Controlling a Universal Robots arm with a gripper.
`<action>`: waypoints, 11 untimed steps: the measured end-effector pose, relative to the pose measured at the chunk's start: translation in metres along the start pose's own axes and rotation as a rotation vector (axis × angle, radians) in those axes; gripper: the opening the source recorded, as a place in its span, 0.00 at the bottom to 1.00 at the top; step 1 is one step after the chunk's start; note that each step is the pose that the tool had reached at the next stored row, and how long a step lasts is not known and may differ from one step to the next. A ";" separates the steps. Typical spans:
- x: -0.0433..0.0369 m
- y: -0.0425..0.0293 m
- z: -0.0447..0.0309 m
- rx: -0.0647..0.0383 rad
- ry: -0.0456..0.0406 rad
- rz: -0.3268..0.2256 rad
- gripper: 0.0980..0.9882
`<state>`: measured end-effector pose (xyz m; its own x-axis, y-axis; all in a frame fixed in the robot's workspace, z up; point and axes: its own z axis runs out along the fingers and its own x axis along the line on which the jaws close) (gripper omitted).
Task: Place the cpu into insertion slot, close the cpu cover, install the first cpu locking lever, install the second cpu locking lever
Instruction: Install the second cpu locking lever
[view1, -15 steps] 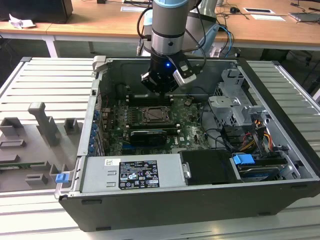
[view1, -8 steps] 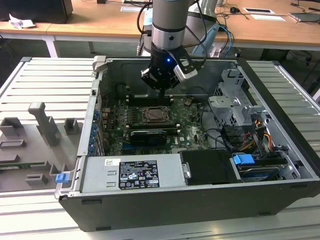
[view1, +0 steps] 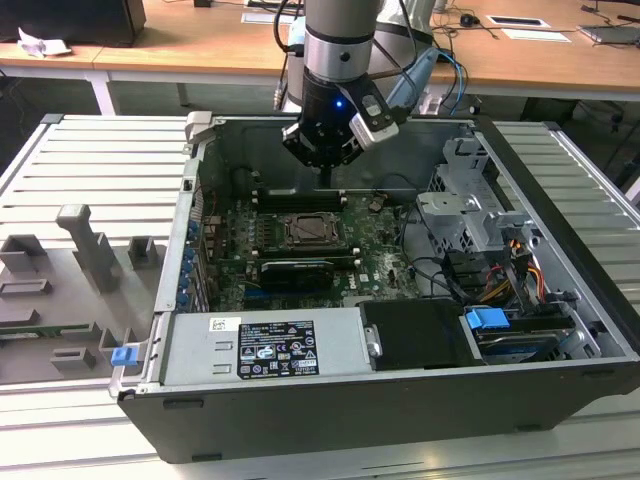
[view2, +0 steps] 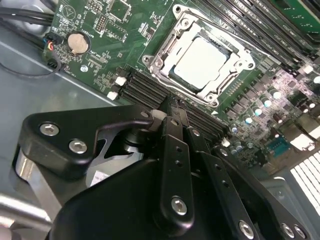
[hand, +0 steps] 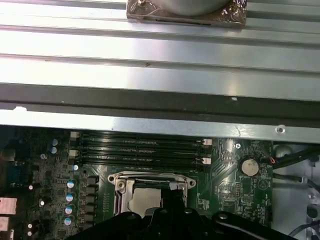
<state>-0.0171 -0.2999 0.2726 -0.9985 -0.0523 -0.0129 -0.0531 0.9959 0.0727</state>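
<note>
Already cpu (view2: 201, 62) under cpu cover (view2: 235, 47).

We count one arm (view1: 338, 50) with one gripper (view2: 168, 106) over one open case (view1: 400, 400). On the board there is one cpu (view2: 200, 62), seated within one cpu cover (view2: 235, 55). One round coin cell (hand: 248, 166) sits beside the socket in both wrist views. In the first wrist view we count four dark memory slots (hand: 142, 147) in a row. In the exterior view we find two blue tabs, one at lower left (view1: 122, 354) and one at lower right (view1: 487, 320), and one labelled power supply (view1: 270, 348).
</note>
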 end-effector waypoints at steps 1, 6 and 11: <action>0.0000 0.0003 -0.0035 0.000 0.0000 0.000 0.01; -0.0003 0.0015 -0.0208 0.000 0.0000 0.000 0.01; 0.0004 -0.0075 -0.0257 0.001 0.0000 0.000 0.01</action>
<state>-0.0174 -0.3092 0.2978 -0.9985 -0.0524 -0.0129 -0.0532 0.9960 0.0722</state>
